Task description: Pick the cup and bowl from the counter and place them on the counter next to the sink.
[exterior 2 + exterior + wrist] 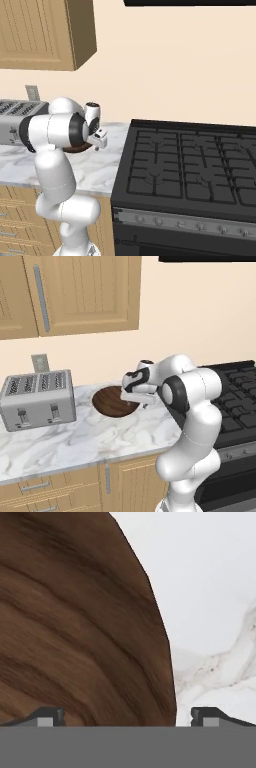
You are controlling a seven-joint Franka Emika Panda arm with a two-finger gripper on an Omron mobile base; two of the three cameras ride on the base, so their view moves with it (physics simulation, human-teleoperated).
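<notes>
In the left base view the arm (192, 421) stood nearest, its claw (141, 401) at the bowl's (111, 402) right rim on the counter (75, 441), right of a toaster (37, 398). The right base view showed a stove (190, 170) beside the arm. The hand view showed the fingertips (47, 716) apart, straddling the bowl's rim. No writing was readable.

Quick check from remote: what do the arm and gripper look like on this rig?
The arm is glossy white, built of rounded segments with dark grey to black bands at the joints. No cables or markings show. The gripper has two small dark grey finger tips, each with a lighter grey square patch.
</notes>
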